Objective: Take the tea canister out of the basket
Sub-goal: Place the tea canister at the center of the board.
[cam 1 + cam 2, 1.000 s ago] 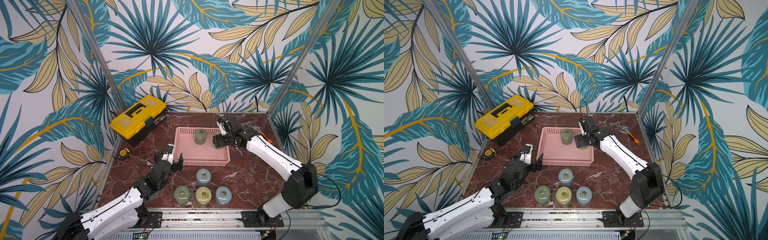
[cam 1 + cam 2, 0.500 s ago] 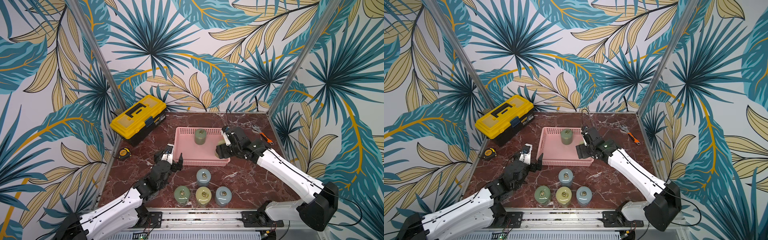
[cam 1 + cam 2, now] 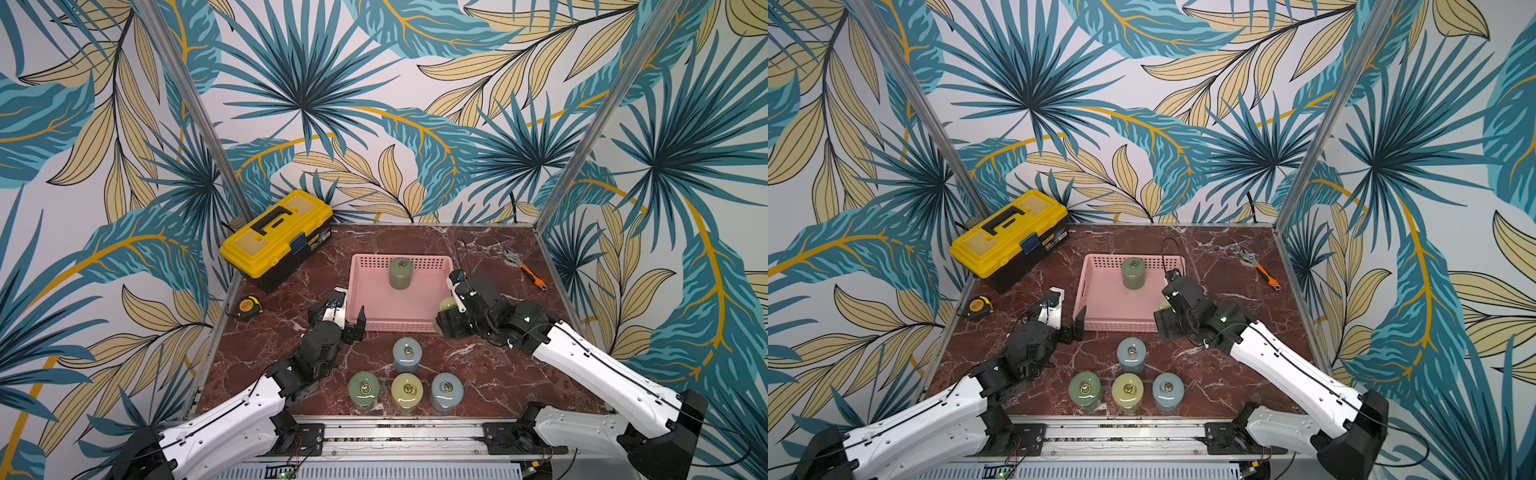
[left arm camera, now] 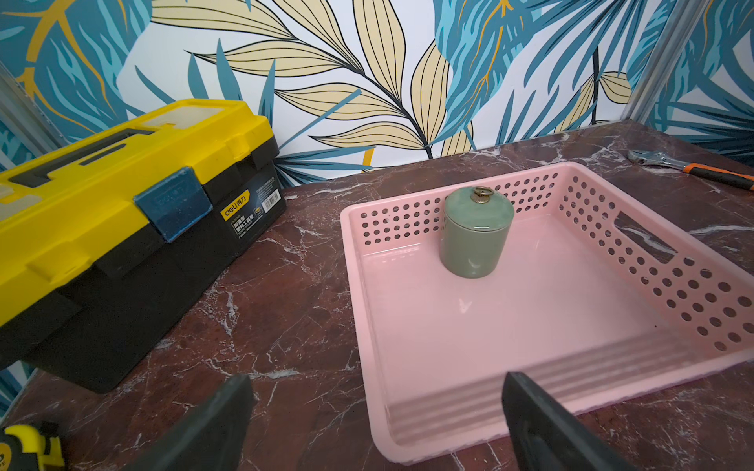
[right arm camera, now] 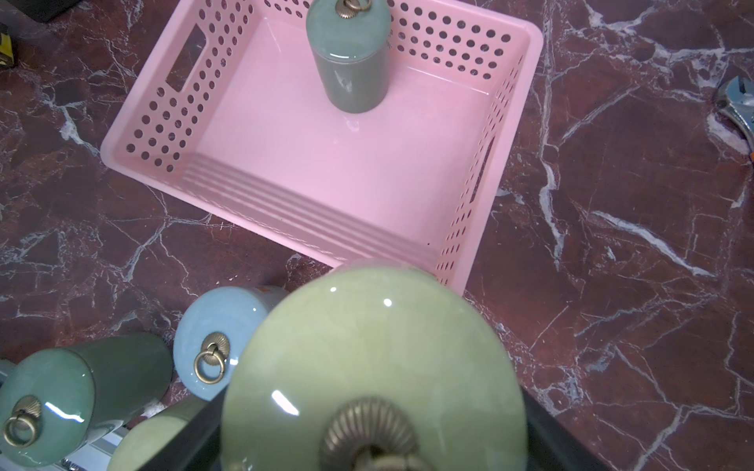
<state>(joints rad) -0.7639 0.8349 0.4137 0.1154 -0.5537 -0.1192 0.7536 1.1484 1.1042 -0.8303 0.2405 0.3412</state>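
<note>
Both top views: high over the front edge, angled down and back, whole dark red marble tabletop covered. Left wrist: low, facing the back wall across shallow pink perforated plastic basket. Right wrist: steeply downward, seemingly very near pale green glazed lidded canister. Basket common to all.

The right end effector clamps a pale green canister; at its twelve o'clock the basket holds a grey-green canister, a blue canister at ten.
</note>
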